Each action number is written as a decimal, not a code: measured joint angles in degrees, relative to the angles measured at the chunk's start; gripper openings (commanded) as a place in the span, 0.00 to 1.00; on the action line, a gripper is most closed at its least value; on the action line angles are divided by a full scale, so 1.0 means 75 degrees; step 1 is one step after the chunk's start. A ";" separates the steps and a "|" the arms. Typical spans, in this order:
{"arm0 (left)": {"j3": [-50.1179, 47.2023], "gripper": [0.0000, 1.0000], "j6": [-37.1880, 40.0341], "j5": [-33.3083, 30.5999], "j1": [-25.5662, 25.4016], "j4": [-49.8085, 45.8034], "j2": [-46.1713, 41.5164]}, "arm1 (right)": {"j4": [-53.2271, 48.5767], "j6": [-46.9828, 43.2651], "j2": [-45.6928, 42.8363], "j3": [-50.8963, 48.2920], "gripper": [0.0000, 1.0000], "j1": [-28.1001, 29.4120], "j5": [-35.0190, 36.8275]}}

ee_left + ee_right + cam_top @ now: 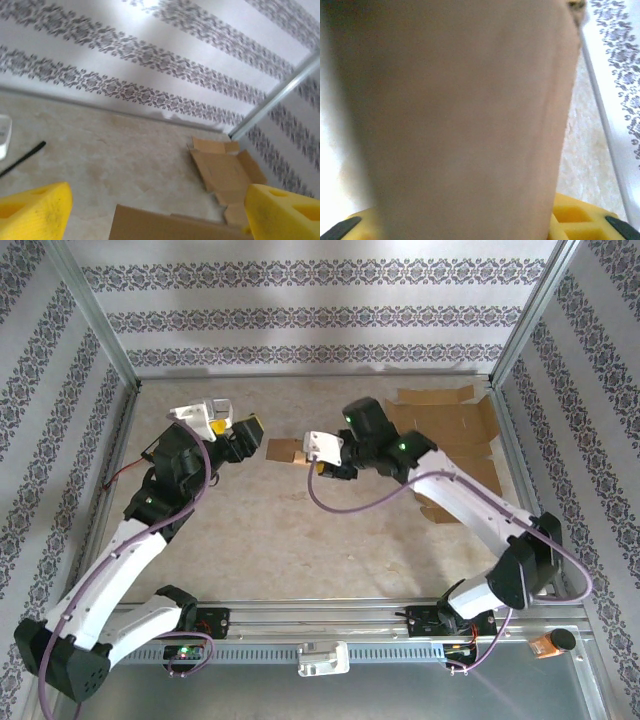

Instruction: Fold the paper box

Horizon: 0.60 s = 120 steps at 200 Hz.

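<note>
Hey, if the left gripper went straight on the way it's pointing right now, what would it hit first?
Most likely the paper box: its brown edge lies just ahead, between the open jaws of the left gripper. Depth is hard to judge from the wrist view, but nothing else seems to stand in between.

No text, label, brand, number or sign can be read anywhere.

White arms [120,560], black joints [525,570], purple cables [360,506], yellow fingers [35,210]
</note>
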 measured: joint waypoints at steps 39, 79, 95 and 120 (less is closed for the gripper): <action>-0.0076 0.89 0.1719 0.1070 -0.0003 -0.0746 -0.0391 | -0.3165 -0.0565 0.1862 0.2570 0.42 0.0221 0.0268; -0.0076 0.90 0.2323 0.1463 -0.0017 -0.1711 -0.0510 | -0.4832 -0.0886 0.3246 0.3928 0.44 0.0239 0.0711; -0.0079 0.92 0.2331 0.1545 -0.0020 -0.1786 -0.0533 | -0.5112 -0.0912 0.3596 0.4322 0.44 0.0192 0.0697; -0.0102 0.93 0.2288 0.1545 -0.0023 -0.1778 -0.0519 | -0.5205 -0.0883 0.4062 0.4744 0.49 0.0125 0.0536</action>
